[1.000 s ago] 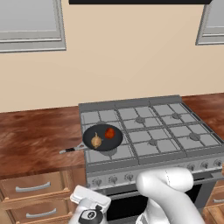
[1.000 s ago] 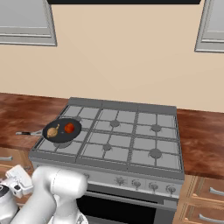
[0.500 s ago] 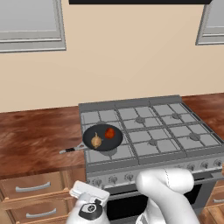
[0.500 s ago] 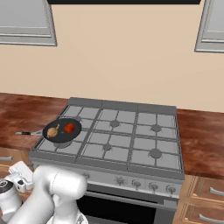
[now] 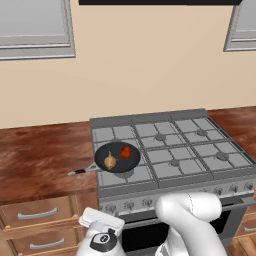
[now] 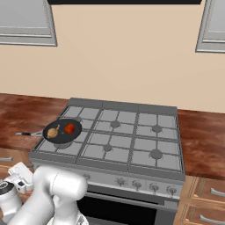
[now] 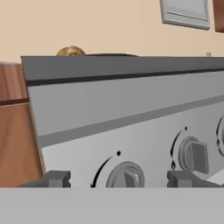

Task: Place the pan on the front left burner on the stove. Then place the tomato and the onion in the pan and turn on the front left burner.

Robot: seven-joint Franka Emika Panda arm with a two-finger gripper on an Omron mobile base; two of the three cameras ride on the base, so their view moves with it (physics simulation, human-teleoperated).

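The black pan (image 5: pixel 117 156) sits on the stove (image 5: pixel 200 150) over its front left grate section, covering the front left burner; its handle (image 5: pixel 82 170) points left. In the pan lie the tan onion (image 5: pixel 110 161) and the red tomato (image 5: pixel 125 152). The right base view shows the pan (image 6: pixel 62 130), onion (image 6: pixel 53 131) and tomato (image 6: pixel 69 128) too. Low in front of the stove's left end, my gripper (image 7: pixel 119 178) is open. Its fingertips (image 7: pixel 54 178) stand either side of the leftmost knob (image 7: pixel 125 177), apart from it. The onion's top (image 7: pixel 71 51) peeks over the stove edge.
A second knob (image 7: pixel 192 155) sits to the right of the leftmost one. A row of knobs (image 5: pixel 150 201) lines the stove front. Wooden counter (image 5: pixel 40 160) flanks the stove on the left, with drawers (image 5: pixel 35 215) below, close to my hand.
My hand has shifted slightly in front of the stove's left end. The pan, onion and tomato have not moved.
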